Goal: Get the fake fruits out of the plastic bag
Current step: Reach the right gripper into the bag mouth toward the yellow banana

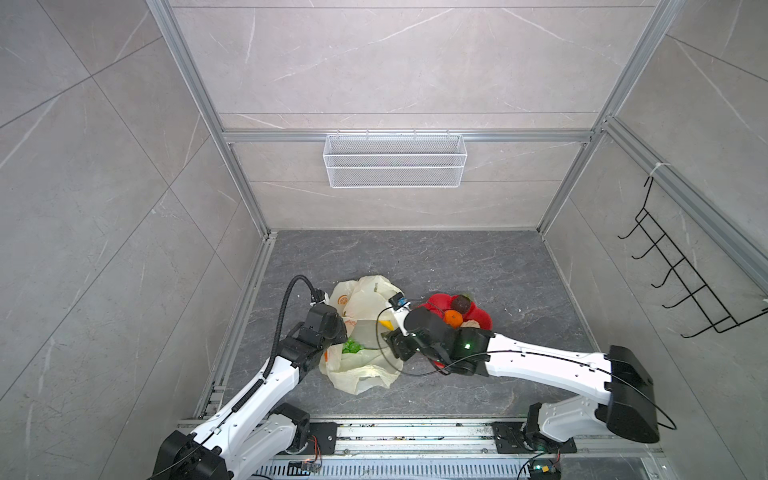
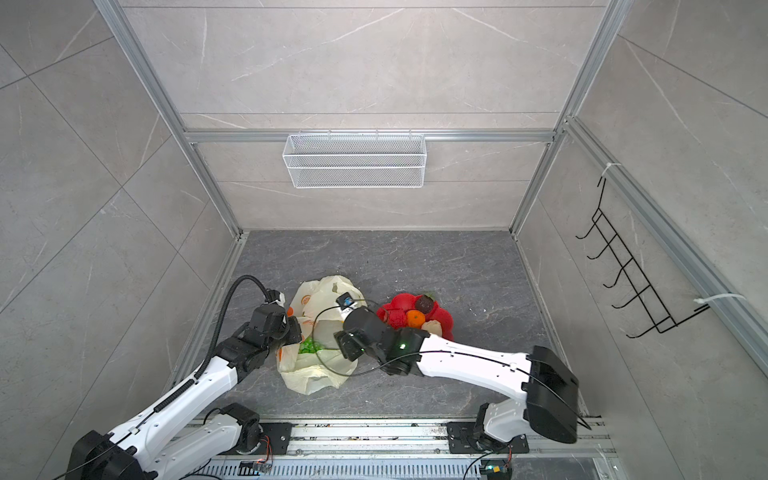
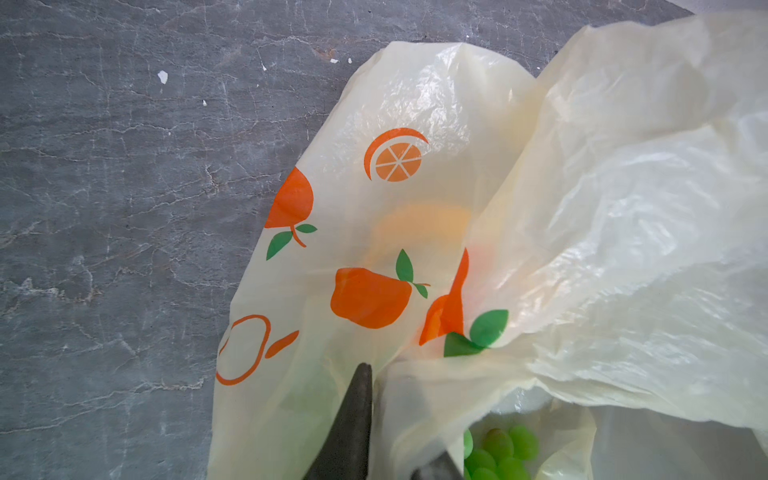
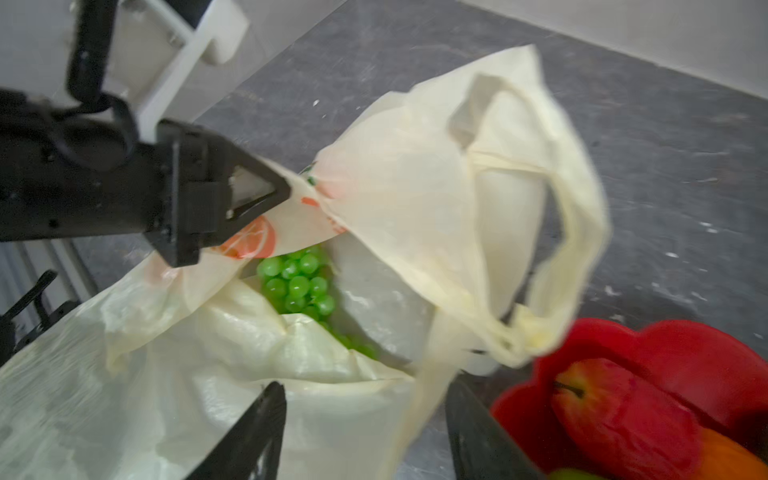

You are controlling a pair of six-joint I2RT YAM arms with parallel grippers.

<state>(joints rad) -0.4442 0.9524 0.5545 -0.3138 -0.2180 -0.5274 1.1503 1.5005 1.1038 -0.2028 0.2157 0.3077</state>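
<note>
Bag lies 12-to-6, handles at 12.
Left gripper clamps rim, right gripper gapes; plate at 3, free floor at 12.

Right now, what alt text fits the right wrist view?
The left gripper pinches the rim of the plastic bag, baring a green grape bunch inside. The right gripper, jaws apart, hangs over the bag beside a red plate holding a red apple and an orange.

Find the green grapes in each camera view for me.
In a top view: green grapes in the mouth of the plastic bag, between both arms.
In a top view: same place.
Left wrist: under the raised rim, beside the fingers.
Right wrist: in the open mouth.
Shared landmark: the plastic bag.
</note>
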